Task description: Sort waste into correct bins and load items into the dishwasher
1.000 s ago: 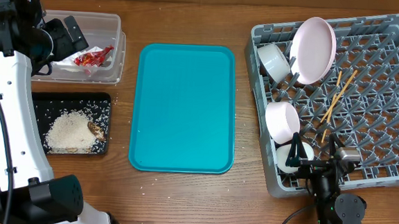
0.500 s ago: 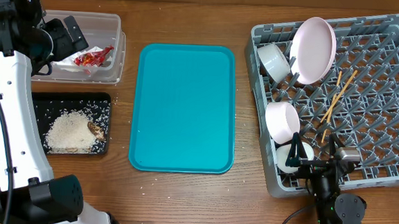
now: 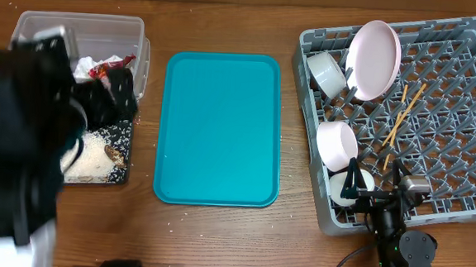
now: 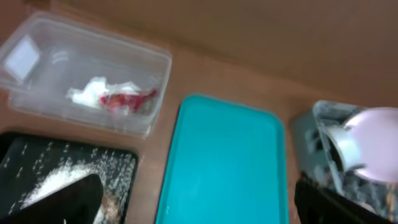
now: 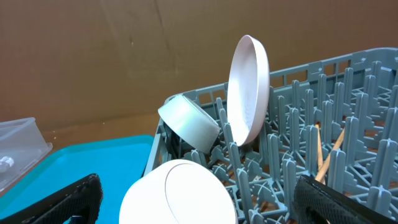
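The clear tub (image 3: 37, 30) holds the white napkin (image 3: 85, 64) and red wrapper (image 3: 110, 63); they also show in the left wrist view, napkin (image 4: 90, 93) and wrapper (image 4: 127, 99). The black tray (image 3: 122, 126) holds rice (image 3: 96, 154) and a brown lump (image 3: 114, 153). The grey rack (image 3: 471, 106) holds the plate (image 3: 374, 49), two bowls (image 3: 326, 73) (image 3: 337, 144), a cup (image 3: 342, 190) and chopsticks (image 3: 399, 118). My left gripper (image 3: 108, 96) is blurred over the tub and black tray; it is open and empty (image 4: 199, 205). My right gripper (image 3: 375, 187) is open at the rack's front, its left finger above the cup (image 5: 177, 196).
The large teal tray (image 3: 219, 128) lies between the bins and the rack, and it also shows in the left wrist view (image 4: 224, 162). Stray rice grains lie on the table around the black tray. My left arm's bulk covers the table's left side.
My left arm has swung from the tub's left edge to over the tub and black tray, and is blurred. The right arm and the rack's contents have not moved.
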`<action>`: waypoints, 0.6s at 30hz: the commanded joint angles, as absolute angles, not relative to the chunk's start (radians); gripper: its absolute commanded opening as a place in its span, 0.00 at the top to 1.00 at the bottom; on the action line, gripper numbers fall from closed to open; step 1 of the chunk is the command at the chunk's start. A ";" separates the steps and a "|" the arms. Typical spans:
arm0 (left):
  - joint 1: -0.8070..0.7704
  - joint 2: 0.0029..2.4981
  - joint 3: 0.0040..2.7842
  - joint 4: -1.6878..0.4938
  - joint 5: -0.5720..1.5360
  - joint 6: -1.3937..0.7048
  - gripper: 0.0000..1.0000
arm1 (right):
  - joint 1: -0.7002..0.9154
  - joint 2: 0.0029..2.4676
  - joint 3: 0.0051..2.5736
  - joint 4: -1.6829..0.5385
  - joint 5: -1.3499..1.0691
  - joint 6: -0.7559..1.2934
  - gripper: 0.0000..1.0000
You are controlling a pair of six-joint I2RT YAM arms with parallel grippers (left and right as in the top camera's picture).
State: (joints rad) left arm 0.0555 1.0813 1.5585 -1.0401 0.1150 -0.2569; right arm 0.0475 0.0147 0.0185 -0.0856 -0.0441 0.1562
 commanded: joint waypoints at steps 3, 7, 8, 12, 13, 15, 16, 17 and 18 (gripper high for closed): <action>0.056 0.795 1.035 -0.599 0.390 -0.055 0.00 | 0.052 0.003 0.008 -0.080 -0.035 0.152 0.00; 0.056 0.543 0.683 -0.327 0.387 -0.067 0.00 | 0.052 0.003 0.008 -0.080 -0.035 0.152 0.00; 0.056 0.484 0.612 -0.286 0.379 -0.067 0.00 | 0.052 0.003 0.008 -0.080 -0.035 0.152 0.00; 0.056 0.251 0.366 -0.179 0.317 -0.067 0.00 | 0.052 0.003 0.008 -0.080 -0.035 0.152 0.00; 0.056 0.162 0.290 -0.175 0.276 -0.067 0.00 | 0.052 0.003 0.008 -0.080 -0.035 0.152 0.00; 0.056 0.092 0.225 -0.175 0.234 -0.067 0.00 | 0.052 0.003 0.008 -0.080 -0.035 0.152 0.00; 0.056 0.064 0.196 -0.173 0.219 -0.067 0.00 | 0.052 0.003 0.008 -0.080 -0.035 0.152 0.00; 0.056 0.041 0.169 -0.167 0.205 -0.068 0.00 | 0.052 0.003 0.008 -0.080 -0.035 0.152 0.00; 0.056 0.018 0.140 -0.158 0.197 -0.067 0.00 | 0.052 0.003 0.008 -0.080 -0.035 0.152 0.00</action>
